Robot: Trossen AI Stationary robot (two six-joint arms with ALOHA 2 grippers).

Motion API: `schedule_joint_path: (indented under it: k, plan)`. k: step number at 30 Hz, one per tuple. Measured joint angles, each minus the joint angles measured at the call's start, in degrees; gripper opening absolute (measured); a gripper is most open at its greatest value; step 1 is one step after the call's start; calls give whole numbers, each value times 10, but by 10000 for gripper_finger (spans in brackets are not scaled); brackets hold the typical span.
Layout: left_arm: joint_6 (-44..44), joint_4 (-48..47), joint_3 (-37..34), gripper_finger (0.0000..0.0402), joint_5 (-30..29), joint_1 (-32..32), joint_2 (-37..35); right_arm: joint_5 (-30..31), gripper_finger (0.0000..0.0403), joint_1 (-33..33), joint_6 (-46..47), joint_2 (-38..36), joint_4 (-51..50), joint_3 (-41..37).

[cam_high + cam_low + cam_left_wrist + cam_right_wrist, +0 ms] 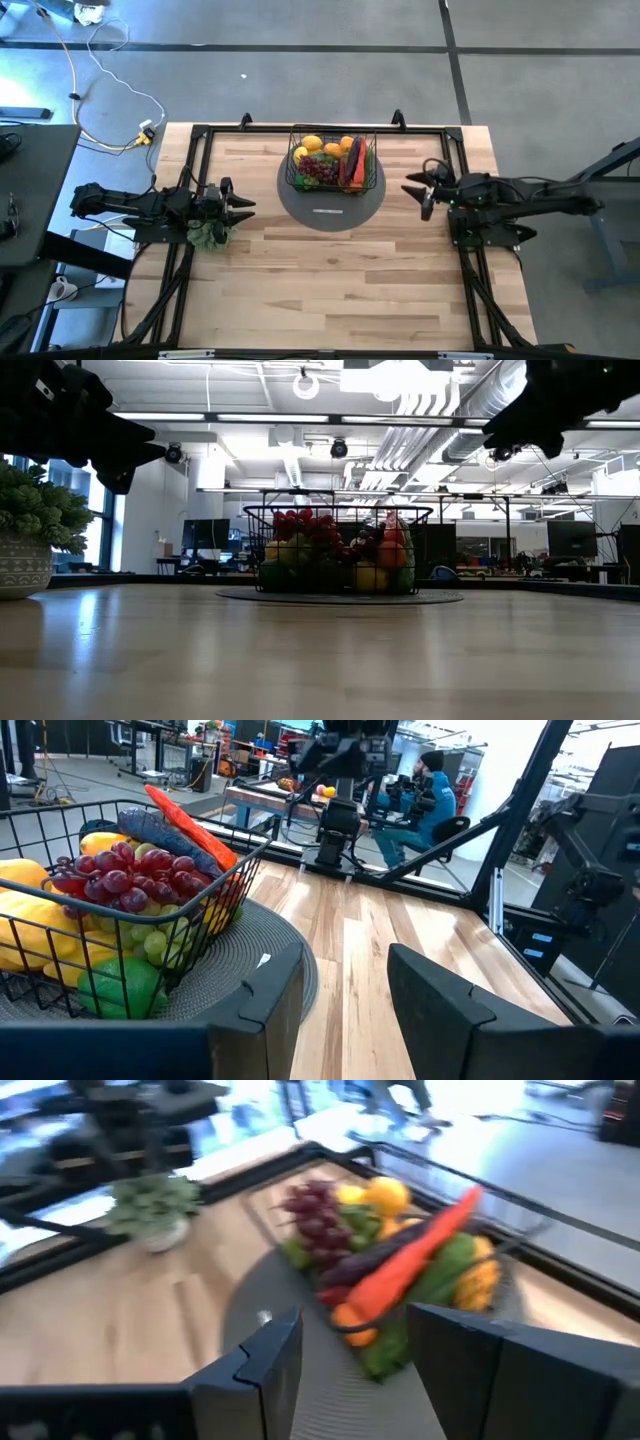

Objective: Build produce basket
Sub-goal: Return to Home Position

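Wood table [330, 290] w/ black frame; open-plan office behind. At left, the left arm [140, 205] hangs above the table's edge, right by a potted plant [207, 235]. The left jaws stand part open w/ nothing btwn them, aimed at centre. Mid-table, far side, the basket [294, 170] sits on a round grey mat [355, 215]. It's heaped w/ produce [325, 160]: lemons, grapes, a carrot [410, 1265], an aubergine, the last two jutting past the rim. At right, the right arm [530, 200] hangs near its edge. The right jaws are likewise part open & empty, well apart from the basket.

We judge packing done & arms parking. Risks: the left arm could clip the plant as it pulls back, being so close. A low sweep by either arm could snag the wire or the jutting carrot and tip produce out.
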Motion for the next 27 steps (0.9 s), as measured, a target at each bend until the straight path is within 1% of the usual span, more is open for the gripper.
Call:
schedule_joint_path:
  k: [4,8,11,17,21,24,27]
  plan:
    - [0,0,0,135,0,0,0,-51,161,0,-33,-32,76,-61]
    - [0,0,0,135,0,0,0,-80,161,0,-49,-63,123,-108]
    - [0,0,0,135,0,0,0,-86,161,0,-54,-88,134,-137]
    - [0,0,0,135,0,0,0,-87,161,0,-30,-148,130,-185]
    - [0,0,0,135,0,0,0,-79,161,0,-28,-185,119,-199]
    - [0,0,0,135,0,0,0,-76,161,0,-34,-212,77,-199]
    - [0,0,0,135,0,0,0,-53,161,0,-14,-245,3,-199]
